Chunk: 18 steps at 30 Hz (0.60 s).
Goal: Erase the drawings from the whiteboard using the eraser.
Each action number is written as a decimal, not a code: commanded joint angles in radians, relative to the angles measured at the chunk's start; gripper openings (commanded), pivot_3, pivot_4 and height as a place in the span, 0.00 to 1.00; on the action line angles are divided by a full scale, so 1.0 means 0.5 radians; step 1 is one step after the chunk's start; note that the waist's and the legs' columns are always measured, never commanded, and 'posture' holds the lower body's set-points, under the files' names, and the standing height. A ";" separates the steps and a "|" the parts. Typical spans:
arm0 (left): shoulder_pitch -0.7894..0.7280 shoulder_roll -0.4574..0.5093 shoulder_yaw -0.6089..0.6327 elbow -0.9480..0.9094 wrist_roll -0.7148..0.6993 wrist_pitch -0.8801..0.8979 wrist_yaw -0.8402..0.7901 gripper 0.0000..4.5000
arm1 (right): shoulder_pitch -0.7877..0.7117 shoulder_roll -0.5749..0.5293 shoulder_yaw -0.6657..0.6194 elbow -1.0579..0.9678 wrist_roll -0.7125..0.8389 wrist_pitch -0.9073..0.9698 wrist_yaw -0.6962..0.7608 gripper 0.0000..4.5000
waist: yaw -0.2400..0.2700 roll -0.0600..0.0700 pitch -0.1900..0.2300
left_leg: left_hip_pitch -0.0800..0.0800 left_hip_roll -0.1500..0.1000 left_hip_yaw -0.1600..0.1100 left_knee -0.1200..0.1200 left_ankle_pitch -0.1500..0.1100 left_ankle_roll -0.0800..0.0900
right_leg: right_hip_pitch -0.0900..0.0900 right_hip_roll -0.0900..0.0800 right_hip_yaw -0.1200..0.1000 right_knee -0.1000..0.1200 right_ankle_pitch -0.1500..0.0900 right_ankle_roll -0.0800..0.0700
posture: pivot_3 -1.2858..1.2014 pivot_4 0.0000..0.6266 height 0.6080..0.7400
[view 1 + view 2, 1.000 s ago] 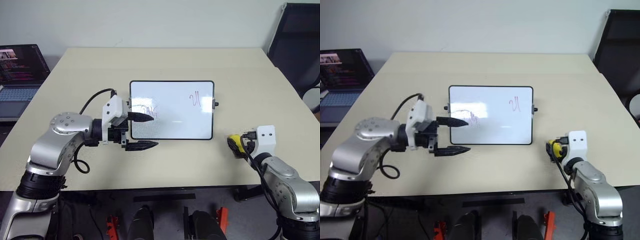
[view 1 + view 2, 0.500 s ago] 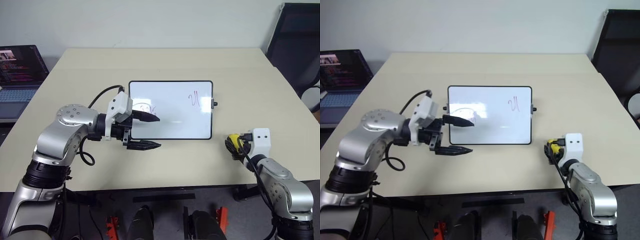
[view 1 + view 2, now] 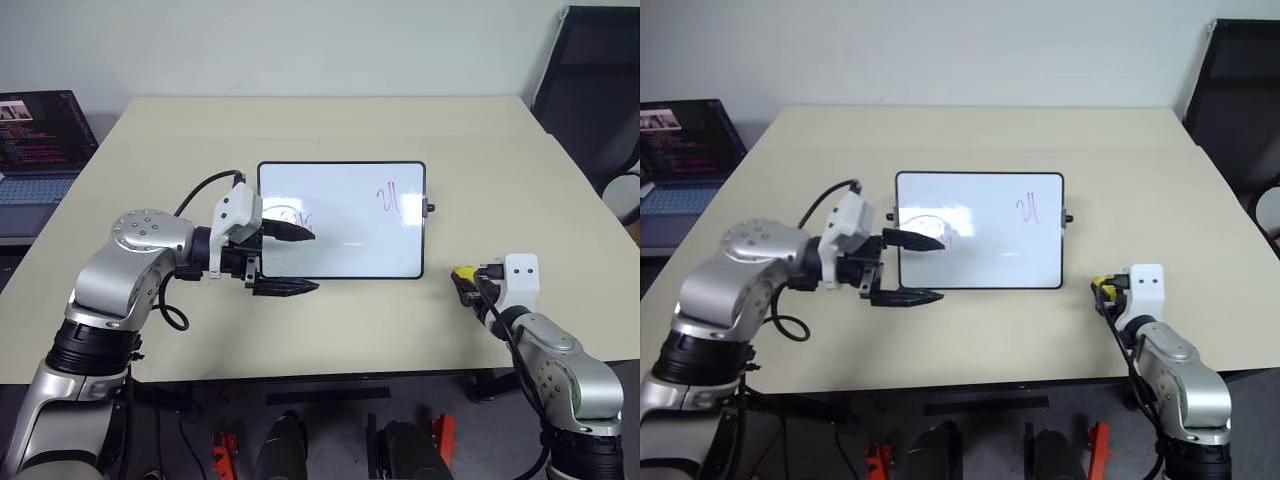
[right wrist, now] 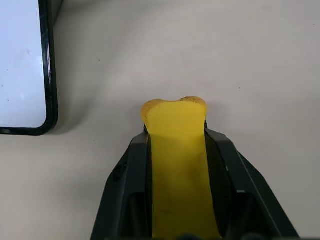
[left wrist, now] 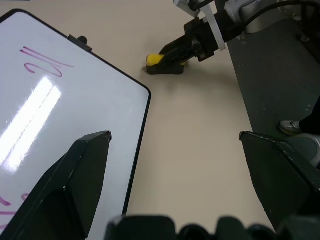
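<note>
Head view: the whiteboard stands mid-bench, red drawings still on it. Left claw hangs wide open over its left edge, holding nothing.

Left wrist view: the eraser sits off the board's corner.

Right wrist view: right claw is squeezed tight on it.

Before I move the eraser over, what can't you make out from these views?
- Wider drawing, head views: the left tool's upper finger overlaps it.
- Same drawing, left wrist view: cut off at the edge.
- Eraser, right wrist view: its sides lie behind the right tool's closed fingers.
- Whether the eraser touches the table: unclear.
- Laptop: cropped.
</note>
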 commanded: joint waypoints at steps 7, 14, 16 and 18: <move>-0.002 0.039 0.088 -0.025 0.064 0.057 0.201 1.00 | -0.537 -0.175 0.210 -0.464 0.221 0.383 0.147 0.24 | -0.012 0.000 0.000 | 0.003 0.001 -0.001 0.002 0.000 0.000 | 0.000 0.002 0.001 0.006 0.000 0.000 | 0.52 0.24 1.00; -0.061 0.040 0.095 0.063 0.075 0.044 0.194 1.00 | -1.031 -0.131 0.585 0.006 -0.078 0.078 0.127 0.24 | -0.006 0.000 0.000 | 0.003 0.002 -0.001 0.004 0.001 0.001 | 0.000 0.003 0.001 0.009 0.000 -0.001 | 0.52 0.24 1.00; -0.064 0.051 0.102 0.063 0.076 0.034 0.183 1.00 | -1.159 -0.117 0.668 0.212 -0.195 -0.074 0.127 0.24 | -0.005 0.000 0.000 | 0.003 0.002 -0.001 0.004 0.001 0.001 | -0.001 0.003 0.001 0.009 0.000 -0.001 | 0.52 0.24 1.00; -0.056 0.063 0.108 0.050 0.073 0.031 0.173 1.00 | -1.272 -0.107 0.739 0.422 -0.308 -0.214 0.135 0.24 | -0.004 0.000 0.000 | 0.003 0.001 0.000 0.004 0.001 0.001 | -0.001 0.003 0.001 0.010 0.001 -0.003 | 0.52 0.24 1.00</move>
